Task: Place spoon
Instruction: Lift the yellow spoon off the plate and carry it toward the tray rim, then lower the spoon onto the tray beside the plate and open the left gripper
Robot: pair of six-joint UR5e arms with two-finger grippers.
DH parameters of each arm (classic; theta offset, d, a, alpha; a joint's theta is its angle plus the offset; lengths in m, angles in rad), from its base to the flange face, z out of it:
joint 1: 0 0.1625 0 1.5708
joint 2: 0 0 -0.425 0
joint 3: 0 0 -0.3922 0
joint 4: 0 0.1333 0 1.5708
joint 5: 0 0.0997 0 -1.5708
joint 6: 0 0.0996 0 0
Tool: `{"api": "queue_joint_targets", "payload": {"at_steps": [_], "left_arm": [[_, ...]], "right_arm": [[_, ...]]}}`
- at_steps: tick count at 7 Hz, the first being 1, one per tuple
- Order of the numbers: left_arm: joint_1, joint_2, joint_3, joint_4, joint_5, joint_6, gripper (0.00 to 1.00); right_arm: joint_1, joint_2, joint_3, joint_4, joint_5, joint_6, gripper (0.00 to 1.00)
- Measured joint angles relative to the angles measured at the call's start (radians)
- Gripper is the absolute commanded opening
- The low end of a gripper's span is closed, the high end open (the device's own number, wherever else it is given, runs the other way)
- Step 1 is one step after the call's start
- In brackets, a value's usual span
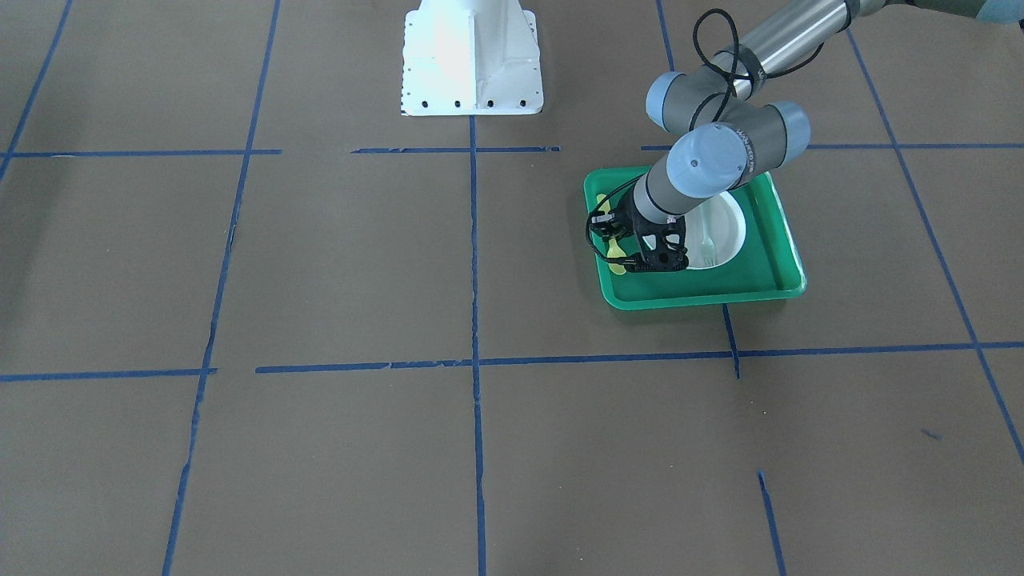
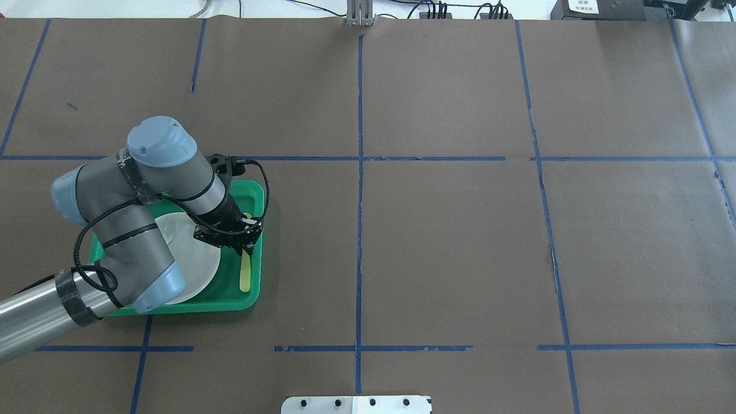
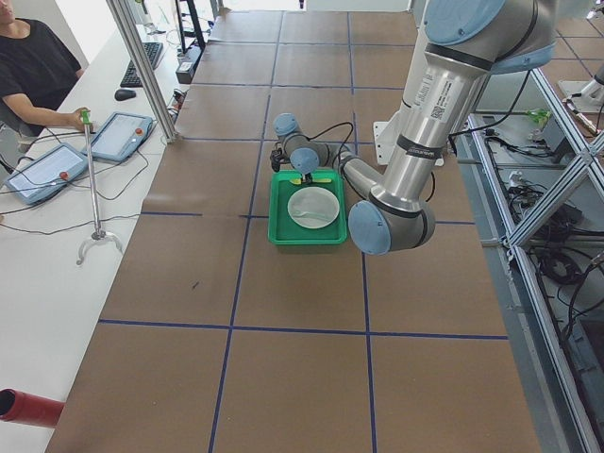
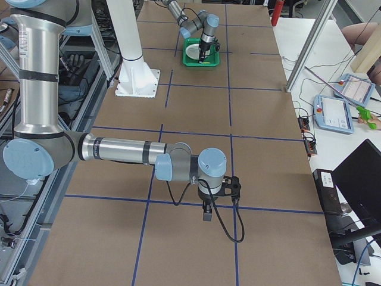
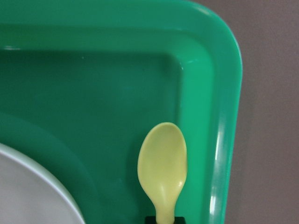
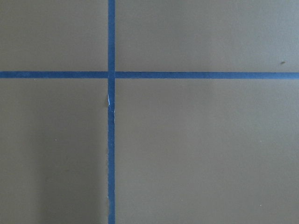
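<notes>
The pale-yellow spoon lies along the right side of the green tray, beside the white plate. My left gripper reaches down over the spoon's handle and looks shut on it, low in the tray. In the left wrist view the spoon's bowl sits just over the tray floor near the corner, with a dark fingertip at its neck. In the front view the spoon shows by the gripper. My right gripper hangs over bare paper, and I cannot tell its state.
A grey-translucent fork lies on the plate. The tray sits on brown paper marked with blue tape lines. The robot's white base stands at the table's edge. An operator sits at the side desk.
</notes>
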Motion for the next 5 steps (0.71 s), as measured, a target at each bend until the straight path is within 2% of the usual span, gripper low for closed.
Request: {"api": "queue_joint_targets", "payload": {"at_steps": [1, 3, 5], "left_arm": [[0.0, 0.001, -0.001, -0.001, 0.003, 0.004, 0.55], [0.0, 0.003, -0.004, -0.002, 0.005, 0.006, 0.72], [-0.017, 0.01, -0.036, 0.001, 0.007, 0.007, 0.8]], "right_arm": [[0.0, 0.0, 0.0, 0.0, 0.0, 0.0, 1.0], [0.0, 0.0, 0.0, 0.0, 0.0, 0.0, 1.0], [0.0, 0.0, 0.0, 0.0, 0.001, 0.0, 1.0]]}}
